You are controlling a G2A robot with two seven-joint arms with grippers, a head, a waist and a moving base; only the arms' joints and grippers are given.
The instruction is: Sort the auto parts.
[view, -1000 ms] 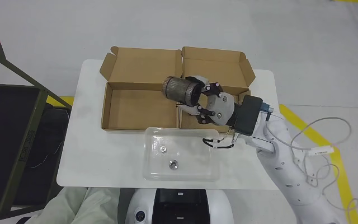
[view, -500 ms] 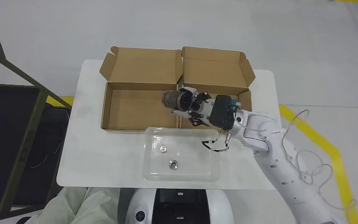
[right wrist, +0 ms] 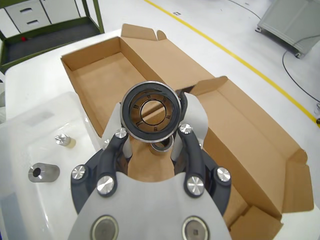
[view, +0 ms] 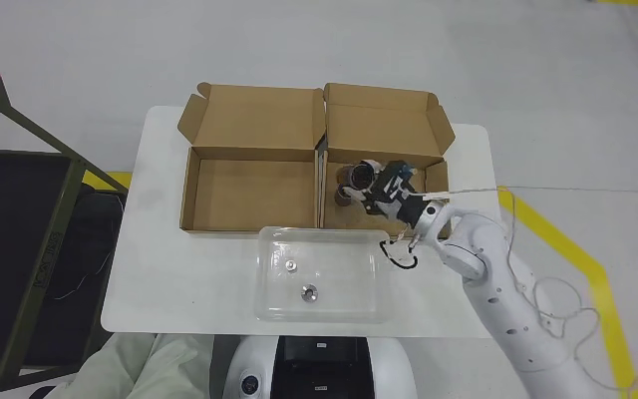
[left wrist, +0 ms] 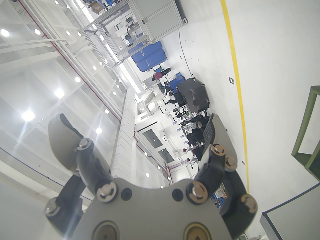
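right gripper clamped on bearing | bearing between its fingers, over right box

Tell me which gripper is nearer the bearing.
Right. The right gripper is shut on the bearing over the right box; the left gripper is open, pointing into the hall, away from it.

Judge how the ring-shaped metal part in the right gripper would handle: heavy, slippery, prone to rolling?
The bearing looks like steel with rollers inside, so probably heavy for its size and rigid. Its smooth round rim could slip between the fingers, and laid on its side it would likely roll.
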